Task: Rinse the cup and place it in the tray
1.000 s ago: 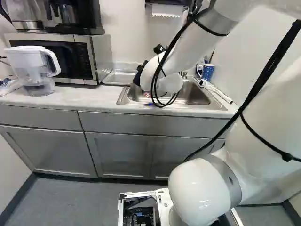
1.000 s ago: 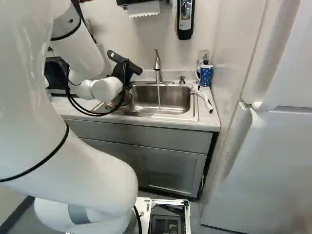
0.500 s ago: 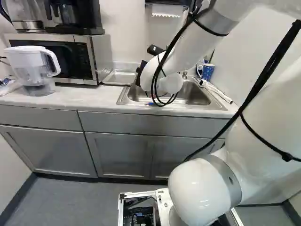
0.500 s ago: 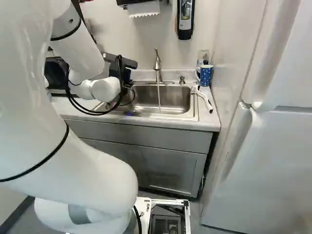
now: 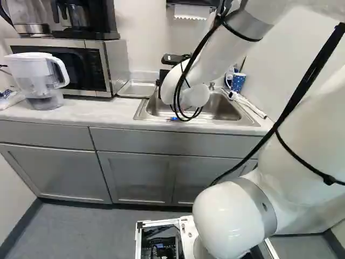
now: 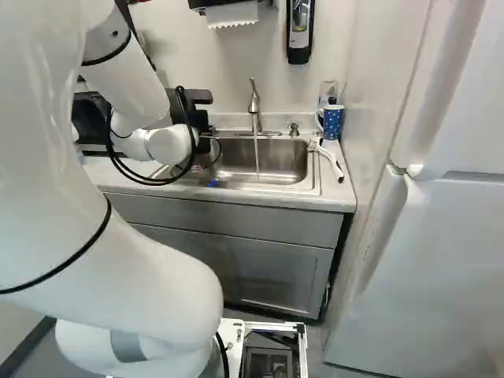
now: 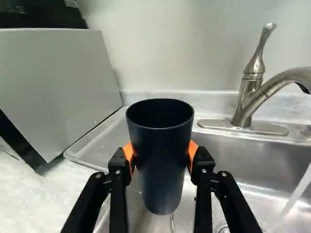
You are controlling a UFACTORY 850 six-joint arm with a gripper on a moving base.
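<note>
Holding dark cup (image 7: 163, 165) over sink (image 7: 252, 155)

The pale counter (image 5: 89, 114) bears a microwave (image 5: 116, 67), pitcher (image 5: 33, 75), tray (image 5: 138, 89), mug (image 6: 334, 123) and brush (image 6: 334, 162).

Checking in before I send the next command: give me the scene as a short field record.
gripper: shut on the cup, one pad each side
cup: dark, upright, mouth up
water: running from the faucet into the sink, clear of the cup
tray: beside the microwave; cup not set down in it
mug: blue, right of the sink
cup's inside: wetness cannot be told
</note>
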